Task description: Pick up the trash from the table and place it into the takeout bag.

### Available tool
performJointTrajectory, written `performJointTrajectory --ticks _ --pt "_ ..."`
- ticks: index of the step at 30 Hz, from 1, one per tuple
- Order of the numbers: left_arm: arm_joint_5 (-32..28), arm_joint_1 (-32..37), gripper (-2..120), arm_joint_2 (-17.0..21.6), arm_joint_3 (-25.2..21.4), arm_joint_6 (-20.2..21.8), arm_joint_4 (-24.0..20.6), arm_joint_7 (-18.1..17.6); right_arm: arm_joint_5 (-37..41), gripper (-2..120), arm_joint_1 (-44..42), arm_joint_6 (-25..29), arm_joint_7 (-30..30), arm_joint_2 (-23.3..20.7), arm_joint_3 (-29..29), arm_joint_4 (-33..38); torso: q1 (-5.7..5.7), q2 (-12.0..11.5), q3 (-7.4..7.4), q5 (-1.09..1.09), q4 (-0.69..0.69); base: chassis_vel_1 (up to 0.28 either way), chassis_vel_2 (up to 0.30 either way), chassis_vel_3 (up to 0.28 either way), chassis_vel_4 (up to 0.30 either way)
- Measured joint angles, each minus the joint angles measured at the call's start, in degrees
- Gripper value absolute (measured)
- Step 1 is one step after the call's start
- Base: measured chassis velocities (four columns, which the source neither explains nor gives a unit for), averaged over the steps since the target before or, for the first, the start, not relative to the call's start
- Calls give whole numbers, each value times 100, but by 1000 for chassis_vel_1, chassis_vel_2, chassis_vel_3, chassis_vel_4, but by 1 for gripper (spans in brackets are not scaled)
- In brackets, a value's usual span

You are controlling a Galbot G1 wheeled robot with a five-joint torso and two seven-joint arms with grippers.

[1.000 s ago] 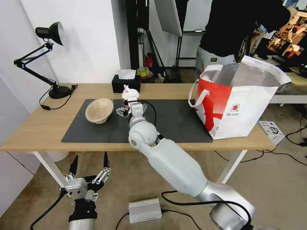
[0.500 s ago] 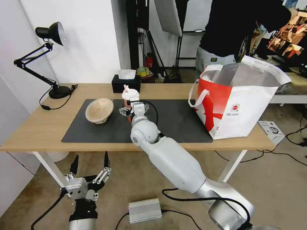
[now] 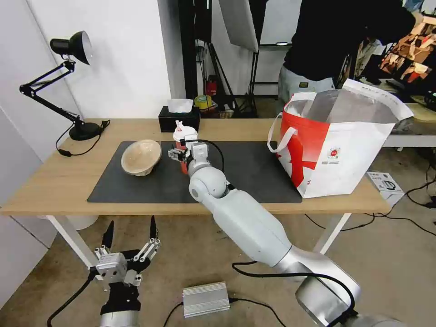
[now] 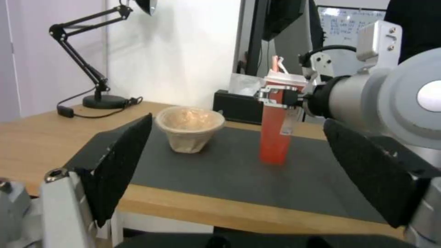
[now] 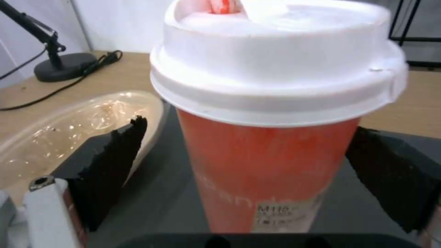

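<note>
Black-fingered and spread wide, the left gripper is parked level in front of the table's front edge. Over the past second the right gripper has advanced, its open jaws now flanking the red cup mid-mat; closing looks next, the takeout bag waiting at the right end.

Red drink cup with white lid and pink straw stands upright on the dark grey mat; tan pulp bowl beside it; white-and-red takeout bag open, well apart.

red cup upright on mat | right gripper jaws apparently flanking it | pulp bowl beside
</note>
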Motion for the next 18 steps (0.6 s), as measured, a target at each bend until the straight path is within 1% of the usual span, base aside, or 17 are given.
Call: performJointTrajectory --ticks 7,15,17,18 --pt "3 1 100 0 9 -1 12 4 46 100 33 92 -216 3 36 -228 0 0 0 0 0 0 0 0 0" --pt "59 5 100 -3 82 -5 52 17 53 100 -24 123 -388 8 48 -254 0 0 -1 0 0 0 0 0 0" --pt "61 14 100 -2 79 -7 52 17 82 92 -66 135 -433 6 49 -275 -1 0 -1 0 0 0 0 0 0" --pt "61 14 100 -2 79 -7 52 17 82 92 -66 135 -433 6 49 -275 -1 0 -1 0 0 0 0 0 0"
